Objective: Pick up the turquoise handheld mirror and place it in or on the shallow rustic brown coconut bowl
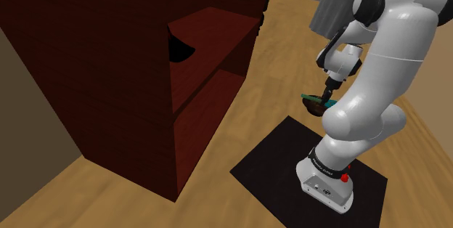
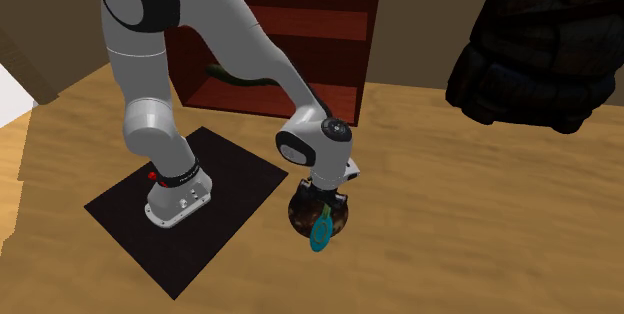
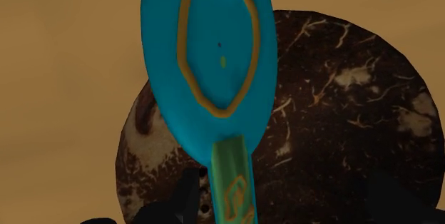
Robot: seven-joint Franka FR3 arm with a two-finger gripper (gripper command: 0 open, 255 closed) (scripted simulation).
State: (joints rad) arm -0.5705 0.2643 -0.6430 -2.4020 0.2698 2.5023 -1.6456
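Note:
The turquoise hand mirror (image 3: 217, 51), with a gold rim around its oval face, lies across the dark brown speckled coconut bowl (image 3: 342, 115). Its head reaches past the bowl's rim and its green handle runs back between my fingers. My black gripper (image 3: 289, 180) is open directly above the bowl, and the right finger (image 3: 399, 197) stands well clear of the handle. From the second exterior view the mirror (image 2: 321, 230) rests on the bowl (image 2: 300, 214) on the wooden floor, just under the gripper (image 2: 325, 198). In the shoulder view the bowl (image 1: 314, 104) sits beside the arm.
A dark red wooden shelf unit (image 1: 145, 67) stands on the floor at the shoulder view's left. My stand sits on a black mat (image 2: 230, 177). A dark bulky object (image 2: 540, 42) is at the second exterior view's upper right. Bare wooden floor (image 2: 480, 222) surrounds the bowl.

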